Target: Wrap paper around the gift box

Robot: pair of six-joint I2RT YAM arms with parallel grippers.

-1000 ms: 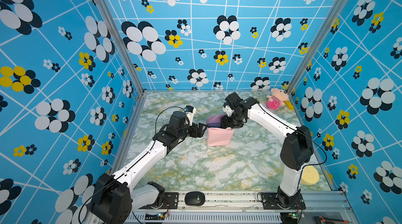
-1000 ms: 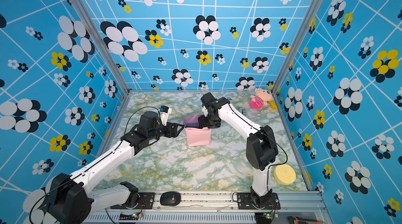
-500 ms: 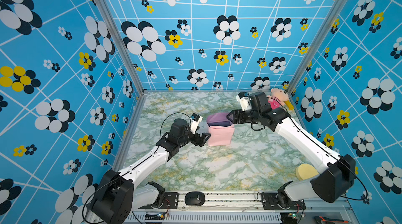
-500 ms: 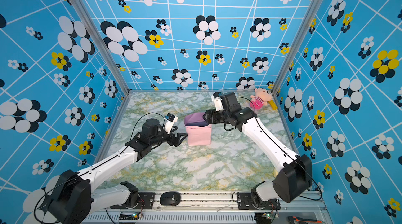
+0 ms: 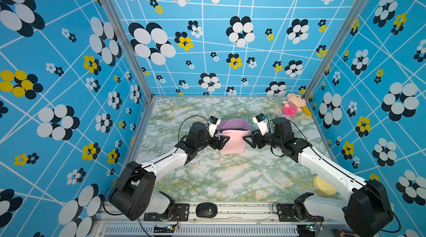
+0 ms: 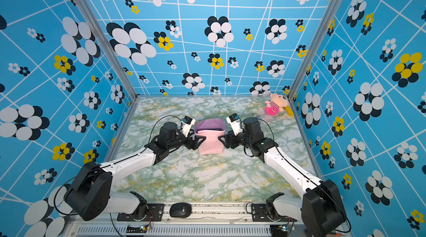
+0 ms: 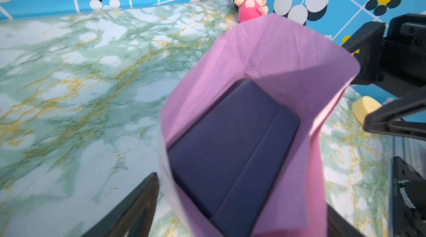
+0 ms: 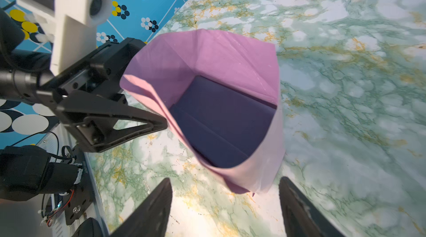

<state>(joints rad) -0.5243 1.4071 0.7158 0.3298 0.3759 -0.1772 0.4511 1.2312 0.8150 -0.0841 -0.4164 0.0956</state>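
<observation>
The paper [image 5: 231,142] stands folded up round the gift box as an open-ended sleeve, pale pink outside and lilac inside [image 6: 209,124]. The navy gift box [image 7: 230,150] lies inside it and shows as a dark strip in the fixed cameras' views [image 8: 221,120]. My left gripper [image 5: 223,142] is open at the sleeve's left end, and the paper's edge [image 7: 276,58] reaches between its jaws. My right gripper [image 5: 248,141] is open at the right end, with a paper corner [image 8: 251,185] between its fingers. Neither gripper pinches the paper.
A pink plush toy [image 5: 292,106] lies in the back right corner with a yellow stick behind it. A yellow round sponge [image 5: 323,185] sits by the right wall, partly under my right arm. A black mouse-shaped object [image 5: 206,210] rests on the front rail.
My right arm has swung away from above the box and is now at the sleeve's right end. My left gripper has shifted in to the left end. The paper walls stay up.
</observation>
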